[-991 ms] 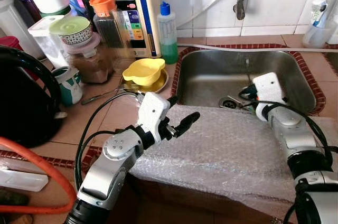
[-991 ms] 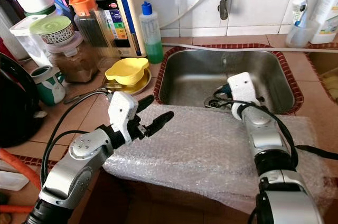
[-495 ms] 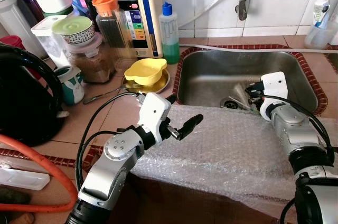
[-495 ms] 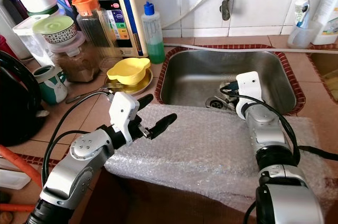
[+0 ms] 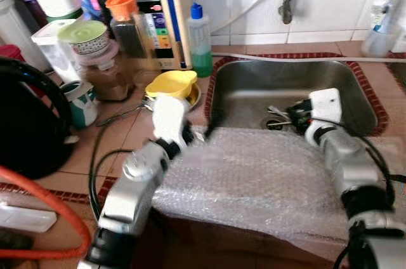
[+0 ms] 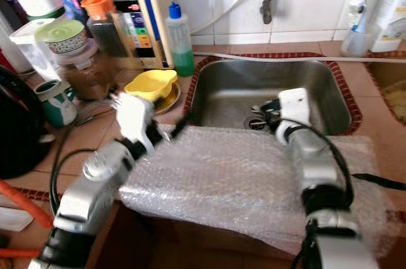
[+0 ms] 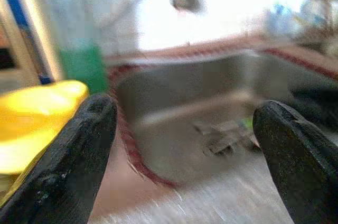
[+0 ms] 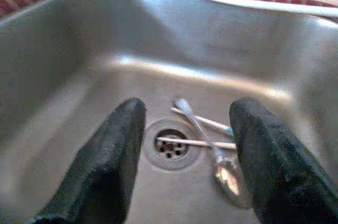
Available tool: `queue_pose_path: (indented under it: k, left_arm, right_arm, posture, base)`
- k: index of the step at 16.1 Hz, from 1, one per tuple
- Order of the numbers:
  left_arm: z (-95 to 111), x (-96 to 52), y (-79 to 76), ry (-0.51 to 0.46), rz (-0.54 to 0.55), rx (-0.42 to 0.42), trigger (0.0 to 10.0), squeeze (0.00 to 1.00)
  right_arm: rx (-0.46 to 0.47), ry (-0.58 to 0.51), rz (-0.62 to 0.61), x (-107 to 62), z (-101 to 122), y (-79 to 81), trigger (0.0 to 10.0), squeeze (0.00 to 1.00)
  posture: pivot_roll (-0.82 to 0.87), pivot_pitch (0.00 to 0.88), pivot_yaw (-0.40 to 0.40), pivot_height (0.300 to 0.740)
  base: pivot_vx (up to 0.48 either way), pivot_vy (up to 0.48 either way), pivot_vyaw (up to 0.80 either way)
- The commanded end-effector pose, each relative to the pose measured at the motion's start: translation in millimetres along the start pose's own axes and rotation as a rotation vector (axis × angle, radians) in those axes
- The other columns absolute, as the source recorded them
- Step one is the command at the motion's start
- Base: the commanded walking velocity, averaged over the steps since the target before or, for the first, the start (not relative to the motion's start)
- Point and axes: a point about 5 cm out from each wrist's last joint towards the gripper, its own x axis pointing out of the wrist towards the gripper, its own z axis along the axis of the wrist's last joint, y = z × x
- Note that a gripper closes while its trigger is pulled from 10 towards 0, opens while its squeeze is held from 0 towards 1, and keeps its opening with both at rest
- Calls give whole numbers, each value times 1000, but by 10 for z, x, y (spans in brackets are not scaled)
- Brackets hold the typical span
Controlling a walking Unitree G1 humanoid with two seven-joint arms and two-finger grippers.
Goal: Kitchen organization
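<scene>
My right gripper [image 8: 188, 106] reaches into the steel sink [image 5: 355, 85], open above the drain [image 8: 171, 147]. A spoon [image 8: 222, 166] and two thin utensils lie across the drain under its fingers. In the eye views this gripper [image 5: 293, 114] is by the drain, pointing left. My left gripper [image 7: 185, 105] is open and holds nothing. It hovers at the near left corner of the sink, over the edge of a bubble wrap sheet [image 5: 254, 180]. A yellow bowl [image 5: 172, 85] on a plate sits just left of it. The left arm [image 5: 143, 167] is blurred by motion.
The counter at left is crowded: a black kettle [image 5: 25, 117], a mug [image 5: 81, 101], jars with lids [image 5: 108, 69], a water purifier [image 5: 158, 15] and a green soap bottle [image 5: 200, 40]. A tap [image 5: 287, 2] hangs over the sink. An orange hose [image 5: 57, 199] curves at the near left.
My left arm has swung back and to the left, toward the sink's corner and the yellow bowl, and is blurred. The right gripper has hardly moved over the drain.
</scene>
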Motion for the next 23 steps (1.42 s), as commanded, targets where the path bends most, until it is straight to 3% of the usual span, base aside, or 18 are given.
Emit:
queue_pose_path:
  k: [1,3,5,6,8,9,10,12,15,18,21,23]
  left_arm:
    - [-2,2,150,-5,102,-24,10000,1000]
    - [37,28,347,-40,258,-48,10000,1000]
    - [42,28,446,-42,318,-7,10000,1000]
    - [37,14,548,-34,333,90,10000,1000]
    - [27,-18,688,-12,363,170,10000,1000]
    - [6,-49,800,20,431,205,10000,694]
    - [-8,-72,859,37,478,212,10000,31]
    - [-73,-146,992,64,632,134,10000,0]
    - [-72,-163,1032,36,703,107,10000,0]
    - [-213,-209,1074,69,837,-132,10000,0]
    - [-336,-246,1067,102,921,-296,10000,0]
    - [-349,-261,1052,91,935,-341,10000,0]
  right_arm:
    - [-15,-38,105,-12,53,235,10000,1000]
    - [-74,-142,236,-127,192,541,10000,1000]
    - [-111,-178,301,-204,234,694,10000,1000]
    - [-131,-189,343,-260,235,804,10000,1000]
    - [-143,-195,369,-306,224,880,10000,1000]
    - [-146,-193,374,-329,225,899,10000,1000]
    - [-146,-193,375,-329,227,904,10000,1000]
    - [-152,-192,385,-345,228,941,10000,1000]
    - [-153,-184,394,-387,225,972,10000,1000]
    - [-165,-176,398,-408,220,983,10000,1000]
    - [-170,-171,400,-424,223,994,10000,1000]
    - [-173,-167,405,-435,210,1006,10000,1000]
  posture:
    - [-287,64,170,740]
    - [-298,64,168,740]
    - [-309,62,166,740]
    - [-312,62,166,740]
    - [-311,60,163,740]
    - [-309,60,161,740]
    - [-309,60,161,740]
    - [-307,63,159,740]
    - [-306,65,155,740]
    - [-311,65,149,740]
    - [-312,65,146,740]
    - [-312,65,146,740]
  base:
    - [0,0,0]
    - [0,0,0]
    - [0,0,0]
    - [0,0,0]
    - [0,0,0]
    - [0,0,0]
    - [0,0,0]
    - [0,0,0]
    - [0,0,0]
    - [0,0,0]
    - [0,0,0]
    - [0,0,0]
